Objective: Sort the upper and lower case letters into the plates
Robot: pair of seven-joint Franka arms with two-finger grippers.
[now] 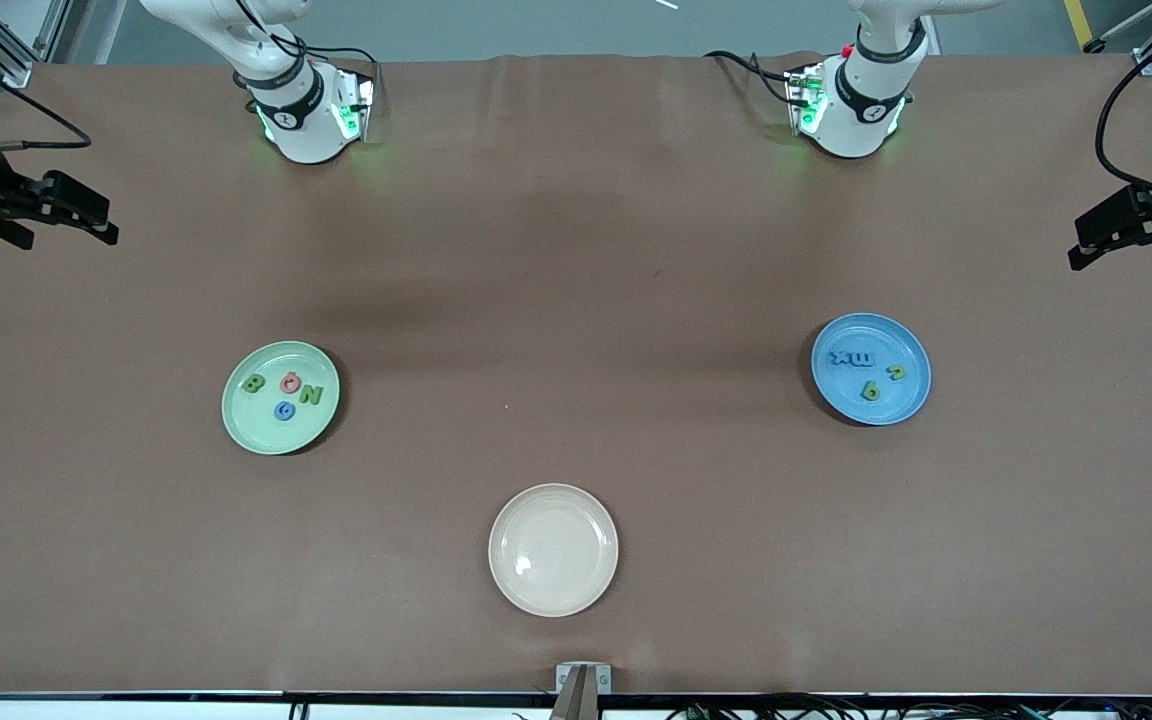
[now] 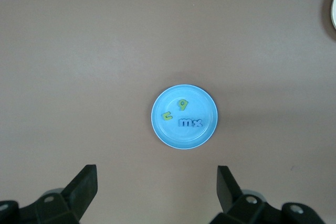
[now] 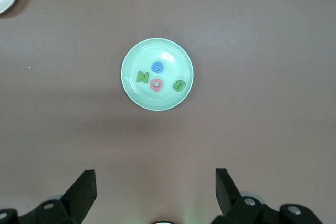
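- Pale green plate [image 1: 280, 397] toward the right arm's end of the table holds four letters: a green B [image 1: 254, 384], a pink Q [image 1: 290, 381], a green N [image 1: 311, 394] and a blue G [image 1: 284, 410].
- Blue plate [image 1: 870, 368] toward the left arm's end holds a blue x [image 1: 843, 358] touching a blue m [image 1: 863, 359], a green u [image 1: 895, 372] and a green b [image 1: 870, 390].
- Cream plate [image 1: 553, 549] sits bare, nearest the front camera, between the other two.
- Left gripper [image 1: 1126, 232] waits at the table's edge, fingers spread wide and holding nothing.
- Right gripper [image 1: 56, 212] waits likewise at its own end, jaws wide apart and empty.
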